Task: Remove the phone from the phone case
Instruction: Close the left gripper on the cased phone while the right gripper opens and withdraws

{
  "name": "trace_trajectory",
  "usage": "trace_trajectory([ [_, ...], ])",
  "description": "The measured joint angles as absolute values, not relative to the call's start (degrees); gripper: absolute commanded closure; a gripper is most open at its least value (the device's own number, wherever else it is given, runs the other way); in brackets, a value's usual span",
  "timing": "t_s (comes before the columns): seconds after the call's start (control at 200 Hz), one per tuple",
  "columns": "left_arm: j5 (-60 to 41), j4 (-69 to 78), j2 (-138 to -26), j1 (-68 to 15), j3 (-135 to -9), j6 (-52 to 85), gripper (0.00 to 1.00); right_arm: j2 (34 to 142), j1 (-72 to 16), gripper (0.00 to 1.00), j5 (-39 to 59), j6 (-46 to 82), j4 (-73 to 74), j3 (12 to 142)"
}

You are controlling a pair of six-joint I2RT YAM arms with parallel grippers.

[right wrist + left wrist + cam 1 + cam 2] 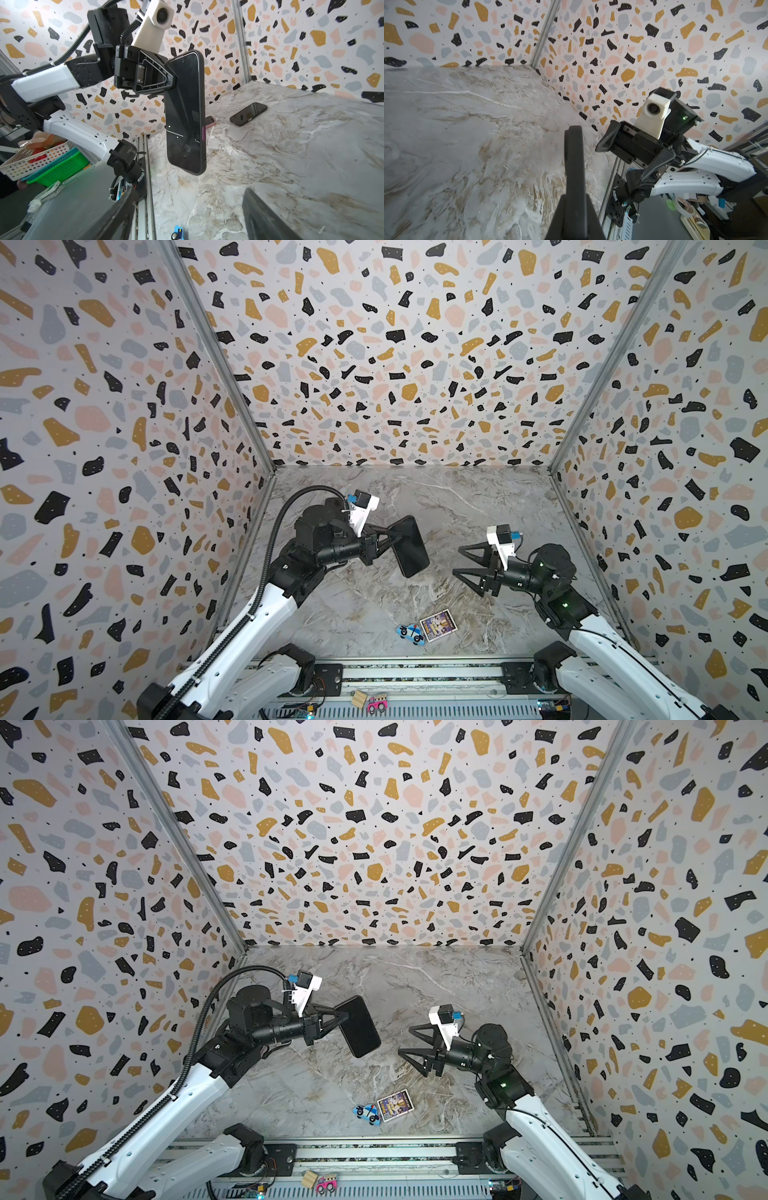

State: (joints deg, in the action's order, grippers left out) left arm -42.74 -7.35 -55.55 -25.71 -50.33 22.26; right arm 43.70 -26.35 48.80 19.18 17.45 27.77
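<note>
Phone (409, 545), apparently in its dark case, is held aloft by the left claw (387, 536); the right claw (456, 560) is spread wide and empty.

In both top views the phone (358, 1026) hangs above the marble surface (457, 497). The left claw pinches it at one long edge, and the right claw (404, 1040) is near its other side but clearly apart. The left wrist view shows it edge-on (574, 162), a thin stiff slab. The right wrist view faces its glossy front (185, 116), with a raised rim and a purple side button (203, 133). A second dark slab (248, 114) lies on the surface beyond. The phone is probably rigid, fairly heavy and slick, with glass that could crack if dropped. The rim likely flexes, so a free corner or the far long edge looks like the best place to peel.
</note>
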Motion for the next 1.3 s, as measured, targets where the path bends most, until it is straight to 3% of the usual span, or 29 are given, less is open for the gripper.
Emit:
trace_trajectory([
  [0.345,-52.14,-6.74,-58.83,-25.71,-50.33,20.21,1.0,46.74,-31.55,0.18,51.79,16.97,16.67,28.12],
  [1.026,-53.08,-6.87,-57.98,-28.99,-50.3,15.4,1.0,60.05,-32.91,0.22,55.9,13.56,19.46,35.92],
  [1.301,-54.15,-6.39,-59.31,-29.04,-50.72,16.05,1.0,57.58,-33.3,0.23,56.51,13.43,19.99,32.25],
])
